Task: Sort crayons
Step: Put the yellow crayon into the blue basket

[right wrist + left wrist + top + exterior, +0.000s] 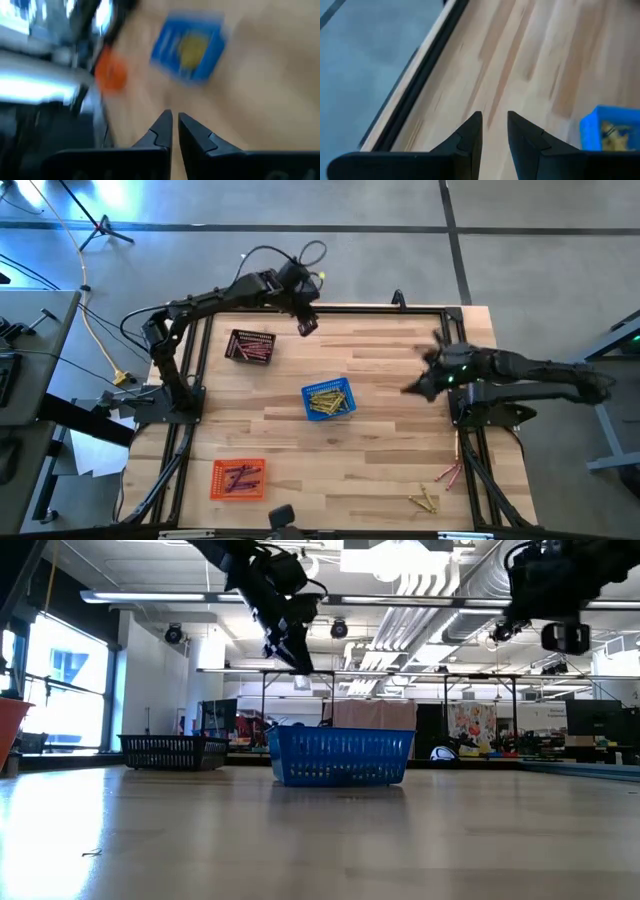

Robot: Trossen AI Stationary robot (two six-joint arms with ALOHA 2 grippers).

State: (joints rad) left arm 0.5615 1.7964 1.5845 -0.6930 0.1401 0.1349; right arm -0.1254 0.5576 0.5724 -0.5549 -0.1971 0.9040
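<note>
Three mesh baskets stand on the wooden table. The blue basket in the middle holds yellow crayons, the black basket at the far left holds red-pink ones, and the orange basket at the near left holds purple and red ones. A few loose crayons, yellow and pink, lie flat at the near right. My left gripper hangs high near the far edge, right of the black basket, open with nothing between its fingers. My right gripper hovers right of the blue basket, shut and holding nothing.
A black frame rail runs along the table's far edge, just beyond my left gripper, and rails also line the left and right sides. Bare wood lies between the baskets and in the table's near middle.
</note>
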